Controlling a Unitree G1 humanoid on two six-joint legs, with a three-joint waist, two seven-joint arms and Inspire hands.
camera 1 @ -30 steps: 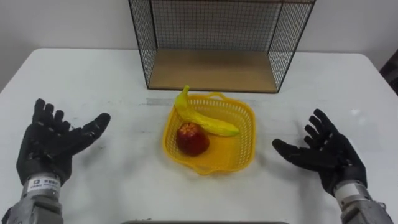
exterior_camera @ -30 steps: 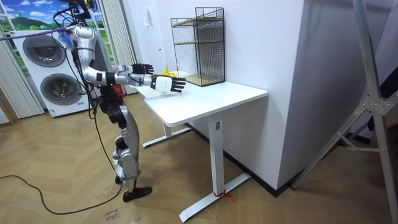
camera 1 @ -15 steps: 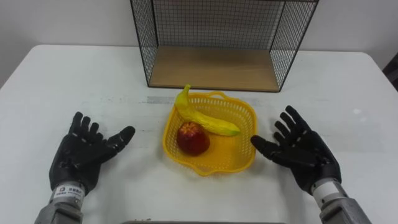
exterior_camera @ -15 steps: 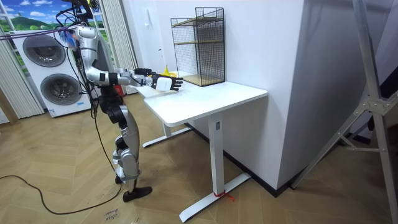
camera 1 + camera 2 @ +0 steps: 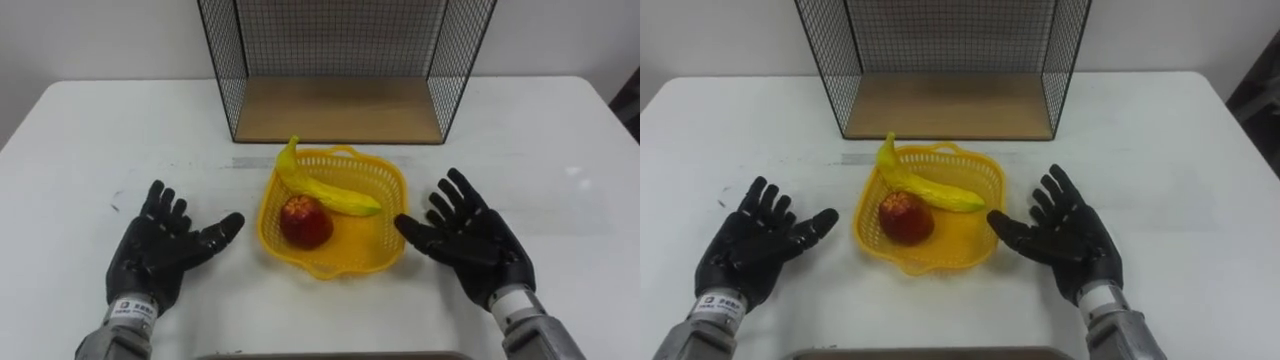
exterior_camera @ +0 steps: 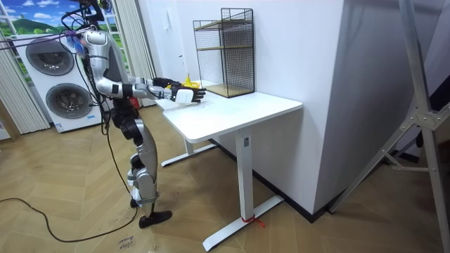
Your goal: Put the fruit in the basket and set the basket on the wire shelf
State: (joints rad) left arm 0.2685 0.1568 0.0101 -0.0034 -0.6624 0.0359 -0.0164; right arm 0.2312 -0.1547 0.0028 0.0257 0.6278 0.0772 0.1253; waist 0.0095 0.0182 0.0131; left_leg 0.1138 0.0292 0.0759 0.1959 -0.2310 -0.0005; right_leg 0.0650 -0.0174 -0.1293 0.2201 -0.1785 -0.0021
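Brought both hands inward across the white table [image 5: 90,130] since a second ago, bare tabletop lying open toward the left and right frame edges and the wire shelf [image 5: 340,108] standing open-fronted at upper centre, just behind the yellow basket [image 5: 335,268]. Flanking the basket at mid-frame: left hand [image 5: 160,255] lower left, palm up, fingers spread wide, a strip of table between thumb and rim; right hand [image 5: 470,245] lower right, likewise splayed and holding nothing, thumb just beside the rim, contact impossible to tell. Inside the basket, banana [image 5: 330,192] across the back and red apple [image 5: 305,221] touching it in front, both apart from every finger.
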